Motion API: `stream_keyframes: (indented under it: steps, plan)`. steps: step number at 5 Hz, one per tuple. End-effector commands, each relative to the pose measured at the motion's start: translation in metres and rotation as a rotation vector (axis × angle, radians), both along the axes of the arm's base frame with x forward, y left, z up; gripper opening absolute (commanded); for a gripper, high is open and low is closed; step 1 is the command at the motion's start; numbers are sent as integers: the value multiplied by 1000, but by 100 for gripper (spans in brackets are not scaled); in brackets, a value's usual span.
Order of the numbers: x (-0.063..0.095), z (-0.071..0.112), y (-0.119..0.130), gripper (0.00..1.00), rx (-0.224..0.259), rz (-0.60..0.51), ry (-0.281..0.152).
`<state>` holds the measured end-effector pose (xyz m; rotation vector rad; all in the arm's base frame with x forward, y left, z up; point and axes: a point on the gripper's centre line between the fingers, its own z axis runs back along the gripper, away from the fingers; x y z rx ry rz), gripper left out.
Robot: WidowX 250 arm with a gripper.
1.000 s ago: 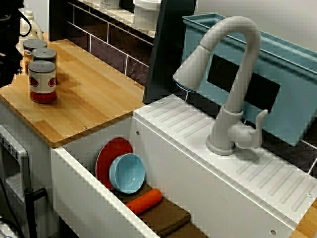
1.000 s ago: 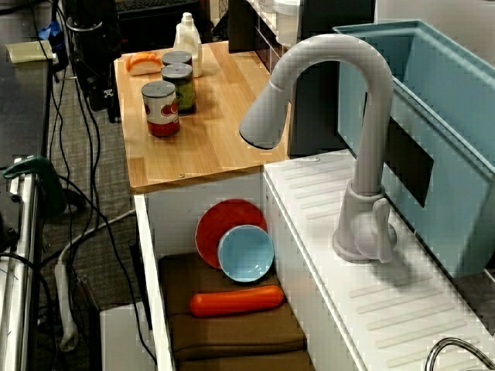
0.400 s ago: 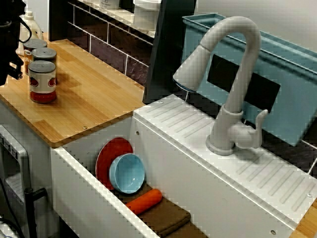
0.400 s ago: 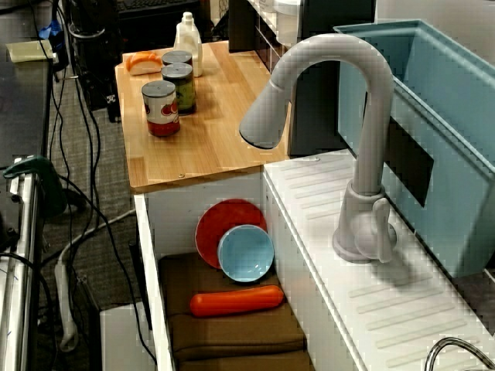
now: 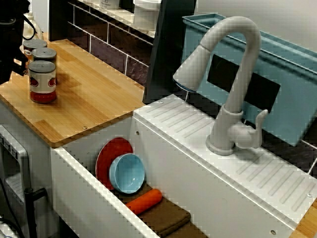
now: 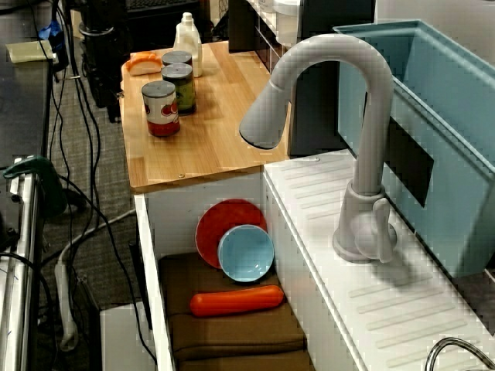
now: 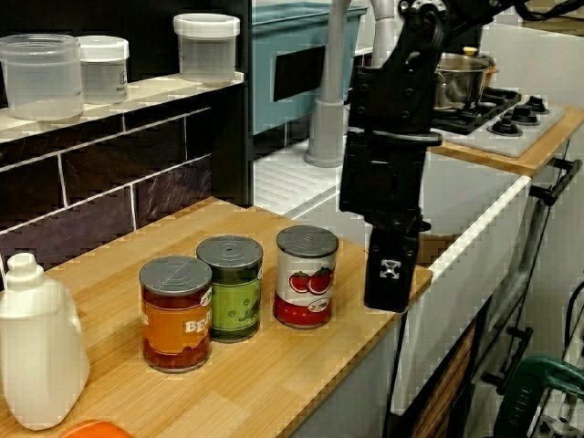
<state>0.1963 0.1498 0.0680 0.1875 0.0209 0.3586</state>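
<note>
Arm [image 7: 394,109]: matte black, stacked boxy segments under a rounded joint housing; black cable [image 7: 546,13] runs off the top. Gripper [image 7: 387,294]: flat black slab finger, small white hourglass mark [image 7: 391,268] on its face.

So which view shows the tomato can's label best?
The low, close view: the tomato can stands near and side-on, with the tomatoes on its label plain. The high view from the side shows the can small at the picture's left edge. In the high view from the end the can is far off, its label tiny.
</note>
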Motion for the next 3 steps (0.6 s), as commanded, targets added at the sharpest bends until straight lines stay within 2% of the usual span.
stream_keyframes:
  steps: [1,2,3]
  plan:
    - [22,22,11,0,-18,12,-47]
    - [35,29,5,0,-52,18,-74]
    - [48,28,2,0,-78,27,-79]
